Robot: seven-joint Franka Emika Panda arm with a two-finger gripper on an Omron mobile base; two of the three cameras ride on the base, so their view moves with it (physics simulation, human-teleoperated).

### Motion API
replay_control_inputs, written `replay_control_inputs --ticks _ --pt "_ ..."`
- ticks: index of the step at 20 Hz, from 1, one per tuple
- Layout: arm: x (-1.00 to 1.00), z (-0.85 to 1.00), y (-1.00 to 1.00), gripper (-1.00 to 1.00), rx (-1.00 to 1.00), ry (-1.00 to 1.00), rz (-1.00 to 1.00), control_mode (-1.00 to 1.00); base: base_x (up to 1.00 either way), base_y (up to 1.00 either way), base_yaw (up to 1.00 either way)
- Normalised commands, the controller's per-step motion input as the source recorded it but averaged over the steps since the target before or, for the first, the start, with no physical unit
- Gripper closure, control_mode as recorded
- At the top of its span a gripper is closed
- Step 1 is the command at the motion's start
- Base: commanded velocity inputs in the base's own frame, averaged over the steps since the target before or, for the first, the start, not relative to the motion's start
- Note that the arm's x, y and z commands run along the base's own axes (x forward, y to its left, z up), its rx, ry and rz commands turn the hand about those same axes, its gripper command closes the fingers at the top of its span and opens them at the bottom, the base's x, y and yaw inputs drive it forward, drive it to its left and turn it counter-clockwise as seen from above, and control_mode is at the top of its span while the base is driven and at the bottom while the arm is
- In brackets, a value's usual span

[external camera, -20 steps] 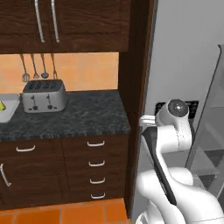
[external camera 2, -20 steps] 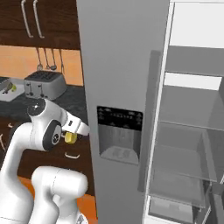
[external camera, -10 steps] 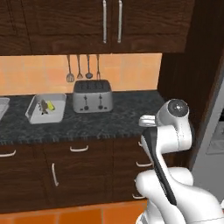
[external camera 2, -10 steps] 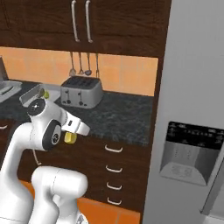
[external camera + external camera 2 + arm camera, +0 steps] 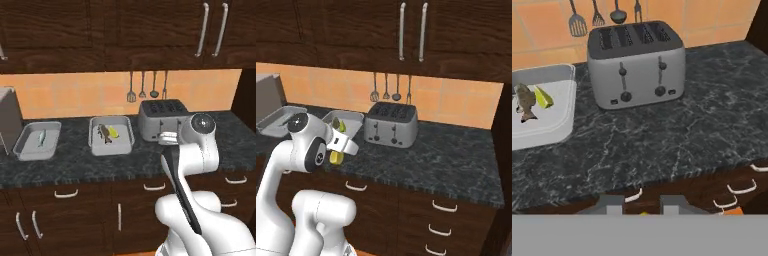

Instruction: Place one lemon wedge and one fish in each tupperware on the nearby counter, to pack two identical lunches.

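Plainly, the gripper is clamped on a lemon wedge, the yellow piece showing just below the white hand in the right base view; in the hand view a sliver of yellow sits between the two dark fingertips at the bottom. The hand hangs in front of the counter's edge, over the dark wood drawers with their white curved handles, and is not touching the stone.

Beyond it, on the speckled worktop, a silver four-slot toaster stands against the orange tiled wall, with four utensils hanging on the wall above it. Just to the toaster's left lies the nearer tupperware, a shallow light-grey tray holding a brownish fish and a second lemon wedge side by side, touching or nearly so. Further left, apart from the first, lies the other tupperware, which holds a pale bluish fish alone. At the far left of the counter, just beside that tray, stands a tall grey appliance, partly cut off by the picture's edge. Dark wood wall cabinets with long white handles run above the tiles.
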Motion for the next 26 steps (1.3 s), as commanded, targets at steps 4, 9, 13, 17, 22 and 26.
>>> replay_control_inputs --ticks 4,9,13,17,22,26 --pt "0.0 0.0 0.0 1.0 0.0 0.0 0.0 1.0 0.44 1.0 0.0" --pt "0.0 0.0 0.0 1.0 0.0 0.0 0.0 1.0 0.52 1.0 0.0" --pt "0.0 0.0 0.0 1.0 0.0 0.0 0.0 1.0 0.59 1.0 0.0" --pt "0.0 0.0 0.0 1.0 0.0 0.0 0.0 1.0 0.57 1.0 0.0" --pt "0.0 0.0 0.0 1.0 0.0 0.0 0.0 1.0 0.31 0.94 0.0" --pt "0.04 -0.11 0.0 1.0 -0.01 0.02 0.0 -1.0 0.15 0.14 0.0"
